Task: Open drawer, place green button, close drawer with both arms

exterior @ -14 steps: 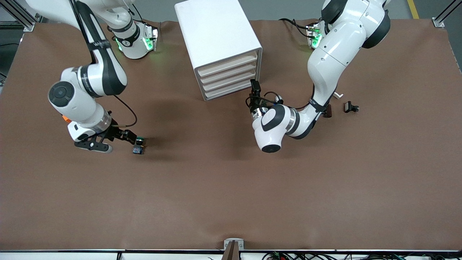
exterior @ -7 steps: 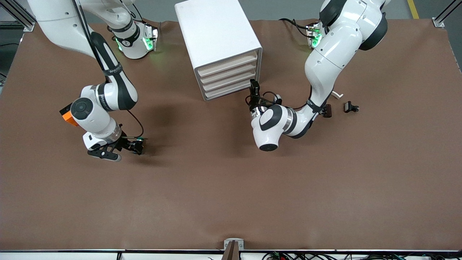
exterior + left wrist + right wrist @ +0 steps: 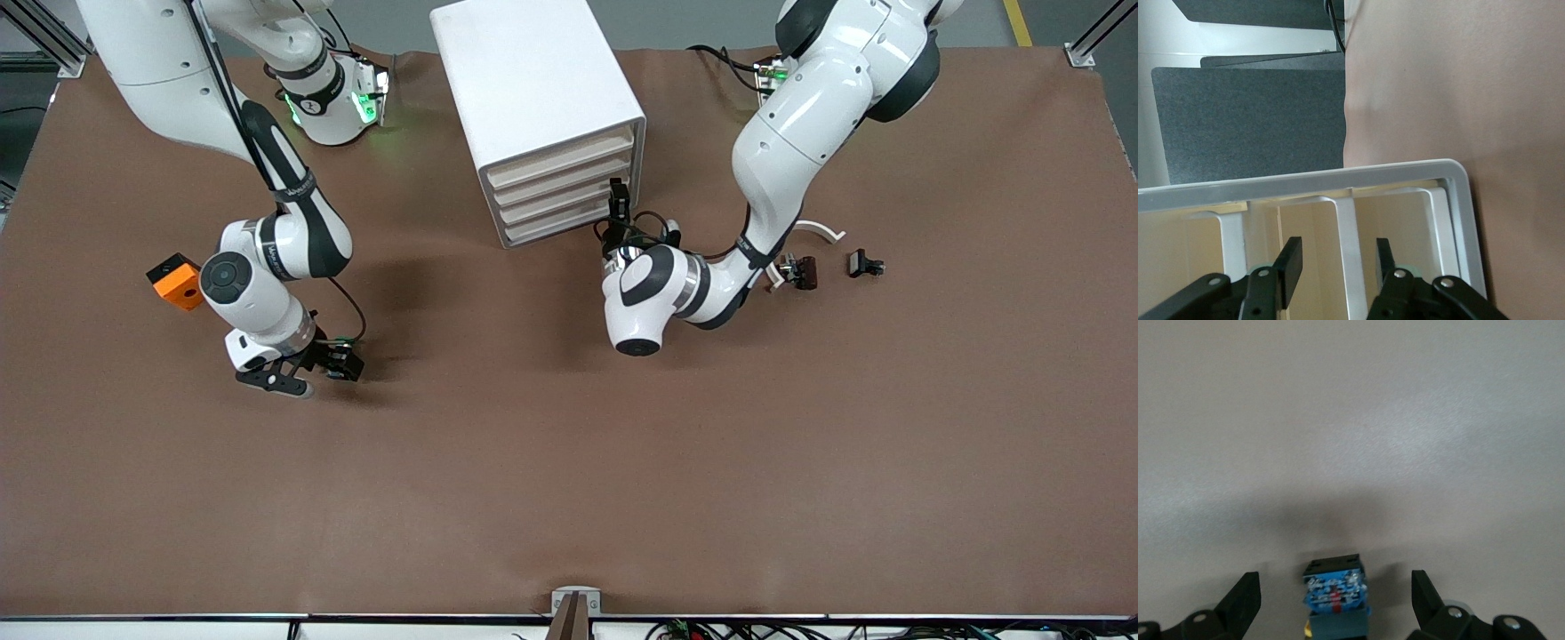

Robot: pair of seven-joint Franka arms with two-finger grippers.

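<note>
Straddling the button point(image 3: 1335, 595) now: right gripper point(image 3: 307, 375) has dropped over it since a second ago, when the part lay just beside the fingertips. Right wrist view shows its blue base between the two fingers point(image 3: 1241, 600), jaws fully spread, clear gap either side, nothing gripped. From the front the gripper body hides the part; it sits on the brown table point(image 3: 569, 480) directly under the claw.

Left gripper point(image 3: 616, 203) has slid toward the drawer unit point(image 3: 542, 116), at the corner of the lower drawer fronts. Its jaws have narrowed to about half open over the last second. Left wrist view shows the fingers point(image 3: 1290, 267) either side of a white upright rib of the frame; can't tell if they're actually clamping it or what they're meant to pull.

Meaning: pick and drawer pull are both staged, neither done. All drawers look flush.

Room:
- orange block point(image 3: 176, 281) near the right arm's elbow, well apart from the claw, toward the right arm's end of the table.
- Open mat from the right gripper across to the drawer fronts; only the left wrist sits in that lane.
- black clip parts point(image 3: 864, 264) and a white curved piece point(image 3: 818, 229) lie by the left forearm, away from the drawer's pull path.
- Table edge nowhere close to either claw.
</note>
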